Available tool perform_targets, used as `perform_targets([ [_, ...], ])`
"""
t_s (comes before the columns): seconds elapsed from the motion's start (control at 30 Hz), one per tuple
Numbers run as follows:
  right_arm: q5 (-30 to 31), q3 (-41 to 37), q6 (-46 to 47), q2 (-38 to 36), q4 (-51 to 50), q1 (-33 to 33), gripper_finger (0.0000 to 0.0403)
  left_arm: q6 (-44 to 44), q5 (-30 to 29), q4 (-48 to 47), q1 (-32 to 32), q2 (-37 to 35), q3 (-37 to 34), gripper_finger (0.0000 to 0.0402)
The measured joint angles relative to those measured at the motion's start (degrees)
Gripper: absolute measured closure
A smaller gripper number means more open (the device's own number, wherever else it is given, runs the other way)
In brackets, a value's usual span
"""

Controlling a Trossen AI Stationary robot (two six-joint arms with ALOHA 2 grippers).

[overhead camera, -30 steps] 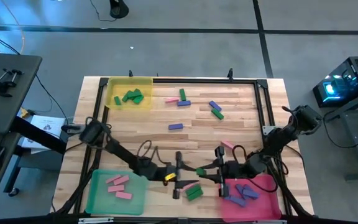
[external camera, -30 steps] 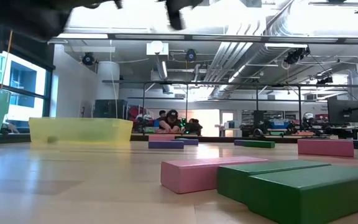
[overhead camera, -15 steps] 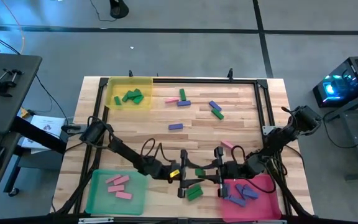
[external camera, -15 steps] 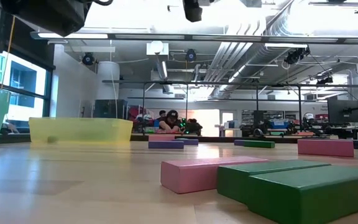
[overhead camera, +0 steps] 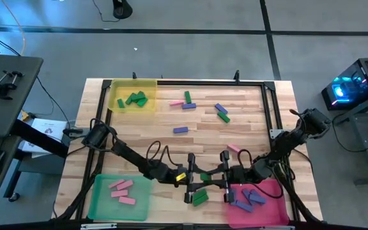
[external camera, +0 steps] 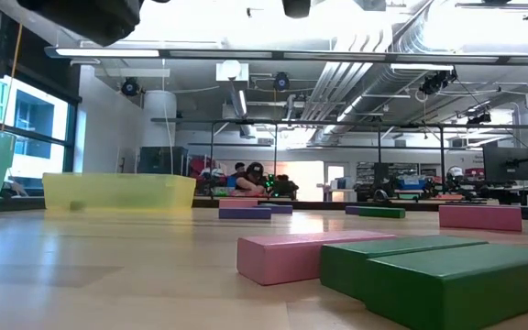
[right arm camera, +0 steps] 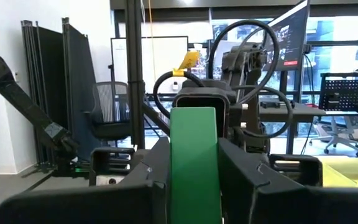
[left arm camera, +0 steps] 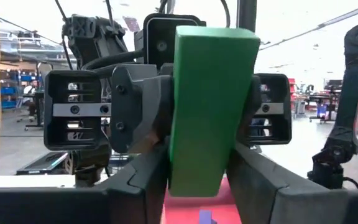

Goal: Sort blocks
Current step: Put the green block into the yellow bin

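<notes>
Both arms reach in high over the near part of the counter (overhead camera: 171,144) and meet nose to nose near the middle of its near edge. The left arm stretches from the left edge across toward the middle. The right arm bends in from the right edge.

The left gripper (overhead camera: 192,179) and the right gripper (overhead camera: 221,177) face each other, with one green block (overhead camera: 205,176) between them. In the left wrist view the green block (left arm camera: 211,106) stands up tall between that arm's dark fingers (left arm camera: 148,180), which are closing on it. In the right wrist view the same block (right arm camera: 194,163) sits between that arm's fingers (right arm camera: 157,168) too. So the right arm's fingers hold the one green block, up off the counter. It is a plain flat bar, bright green all over.

Well below the grippers, more blocks lie on the counter near the near edge: a pink one (external camera: 310,254) and green ones (external camera: 456,280) side by side.

Other blocks (overhead camera: 181,130) lie spread over the far half of the counter. The yellow tray (overhead camera: 147,86) in the far left corner holds green blocks. The green tray (overhead camera: 101,201) in the near left corner holds pink blocks. The pink-red tray (overhead camera: 275,190) in the near right corner holds purple-blue blocks.
</notes>
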Motion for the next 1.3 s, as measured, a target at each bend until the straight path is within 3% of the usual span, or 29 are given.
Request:
perform_targets([
  [0.2,0.49,0.00,0.45,0.00,-0.53,0.00,0.0331,0.40,-2.23,-1.43,-0.39,-0.07,0.16,0.0321],
  [0.3,0.47,0.01,3.03,-0.02,-3.09,-0.09,0.0310,0.68,-3.82,-2.70,-0.91,-0.07,0.16,0.0325],
  [0.53,1.99,0.04,7.70,-1.30,-12.70,0.67,0.0244,-4.16,-16.81,-16.07,-2.14,-0.81,0.35,0.0325],
  [0.63,7.51,0.02,9.44,-5.09,-19.28,2.51,0.0229,-11.66,-20.56,-28.96,-1.57,-4.41,0.37,0.0325],
  [0.87,26.72,0.02,15.36,-17.48,-39.74,9.89,0.0223,-31.95,-22.56,-76.12,4.99,-18.21,0.88,0.0325],
  [0.97,29.95,0.02,17.86,-20.33,-44.78,13.11,0.0223,-38.84,-21.88,-96.20,11.13,-24.01,0.88,0.0325],
  [1.1,32.45,0.02,21.60,-20.65,-49.42,15.66,0.0222,-43.76,-15.60,-118.39,25.75,-30.77,0.88,0.0325],
  [1.2,32.58,0.02,25.55,-20.63,-53.16,15.96,0.0222,-41.09,-9.55,-126.09,39.76,-33.55,0.85,0.0325],
  [1.3,32.69,0.02,28.03,-20.63,-55.45,15.78,0.0222,-34.86,-3.26,-126.62,53.06,-33.56,0.83,0.0325],
])
